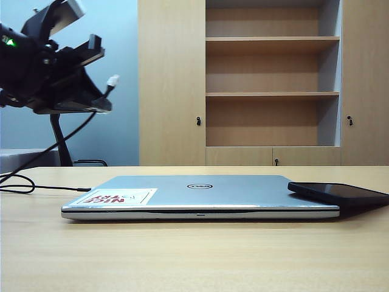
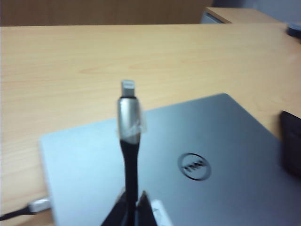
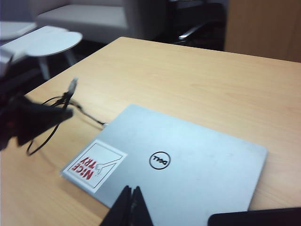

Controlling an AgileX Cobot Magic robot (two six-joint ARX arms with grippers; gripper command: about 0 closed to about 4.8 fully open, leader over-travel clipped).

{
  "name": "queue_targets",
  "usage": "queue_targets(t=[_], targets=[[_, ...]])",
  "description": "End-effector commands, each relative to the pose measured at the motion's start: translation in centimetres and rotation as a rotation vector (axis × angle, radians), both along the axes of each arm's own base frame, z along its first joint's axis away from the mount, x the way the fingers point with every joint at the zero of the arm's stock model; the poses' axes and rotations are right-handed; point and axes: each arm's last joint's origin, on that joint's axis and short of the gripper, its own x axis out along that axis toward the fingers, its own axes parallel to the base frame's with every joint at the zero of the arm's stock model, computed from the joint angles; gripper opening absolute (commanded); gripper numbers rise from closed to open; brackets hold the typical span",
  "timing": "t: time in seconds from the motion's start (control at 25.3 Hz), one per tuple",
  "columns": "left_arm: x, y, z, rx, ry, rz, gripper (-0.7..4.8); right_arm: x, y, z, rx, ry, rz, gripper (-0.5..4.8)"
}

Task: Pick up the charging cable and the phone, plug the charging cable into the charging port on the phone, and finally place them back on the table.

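Left gripper [image 2: 131, 207] jaws clamped on charging cable [image 2: 129, 141] above laptop [image 2: 197, 155]; right gripper [image 3: 130, 207] jaws closed, empty.

One phone [image 1: 340, 193] sits at three o'clock of one laptop [image 1: 200, 196], which bears one sticker [image 1: 121, 197]. One charging cable [image 1: 58, 146] and two grippers show: the left gripper [image 2: 131, 207] and the right gripper [image 3: 130, 207].
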Motion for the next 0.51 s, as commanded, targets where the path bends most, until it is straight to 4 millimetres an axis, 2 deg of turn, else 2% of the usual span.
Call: queue_targets(t=[0.04, 0.24, 0.36, 0.51], targets=[[-0.5, -0.9, 0.2, -0.011, -0.005, -0.046, -0.08, 0.1, -0.2, 0.3, 0.024, -0.007, -0.033, -0.05], [-1.2, -1.9, 0.1, -0.028, 0.012, -0.096, -0.08, 0.9, -1.4, 0.1, 0.128, 0.085, -0.151, -0.05], [-1.2, -1.9, -0.1, -0.066, 0.068, -0.082, -0.08, 1.5, -2.7, -0.2, 0.206, 0.161, -0.173, -0.05], [-1.5, -1.8, -1.0, -0.01, 0.152, -0.08, -0.08, 2.1, -4.1, -0.8, 0.285, 0.273, -0.23, -0.05]])
